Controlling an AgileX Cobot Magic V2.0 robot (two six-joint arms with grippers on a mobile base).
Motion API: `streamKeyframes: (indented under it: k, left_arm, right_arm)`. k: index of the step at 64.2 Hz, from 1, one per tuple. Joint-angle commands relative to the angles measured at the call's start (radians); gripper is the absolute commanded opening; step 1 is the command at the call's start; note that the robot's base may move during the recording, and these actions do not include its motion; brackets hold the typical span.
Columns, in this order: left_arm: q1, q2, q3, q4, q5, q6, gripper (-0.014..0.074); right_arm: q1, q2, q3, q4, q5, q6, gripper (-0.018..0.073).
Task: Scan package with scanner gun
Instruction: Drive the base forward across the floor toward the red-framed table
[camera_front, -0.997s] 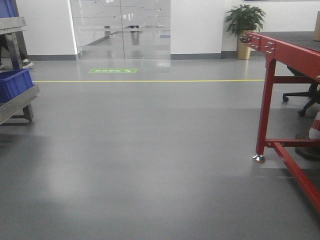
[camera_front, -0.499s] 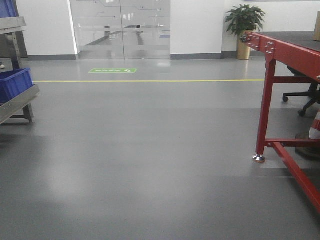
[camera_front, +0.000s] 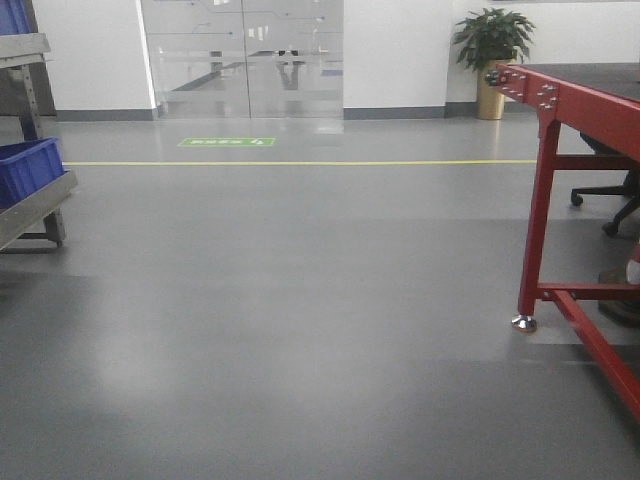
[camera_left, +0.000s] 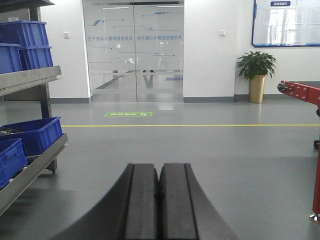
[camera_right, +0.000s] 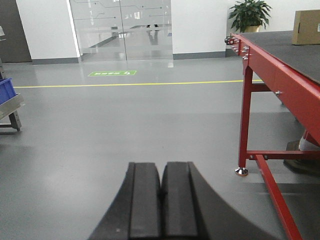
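A brown cardboard package stands at the far right end of the red table in the right wrist view. No scanner gun shows in any view. My left gripper is shut and empty, pointing over bare grey floor. My right gripper is shut and empty, also over bare floor, left of the red table's leg. Neither gripper shows in the front view.
The red table stands on the right with a foot on the floor. A metal rack with blue bins is on the left. Glass doors and a potted plant stand behind a yellow floor line, an office chair in front of it.
The whole front view has shifted slightly: the red table and plant now sit a little further right, the yellow line a little lower. A person's feet at the far left have gone from view.
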Motion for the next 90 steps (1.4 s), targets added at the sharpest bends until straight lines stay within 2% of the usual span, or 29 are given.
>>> streamKeyframes:
  k: [1,90]
  left_arm:
    - [0.001,-0.004,-0.001,-0.002,-0.016,-0.007,-0.0111]
    - [0.001,-0.004,-0.001,-0.002,-0.016,-0.007,-0.0111]
  right_arm:
    - [0.002,-0.003,-0.001,0.0,-0.021,0.0,-0.0153]
    - [0.002,-0.003,-0.001,0.0,-0.021,0.0,-0.0153]
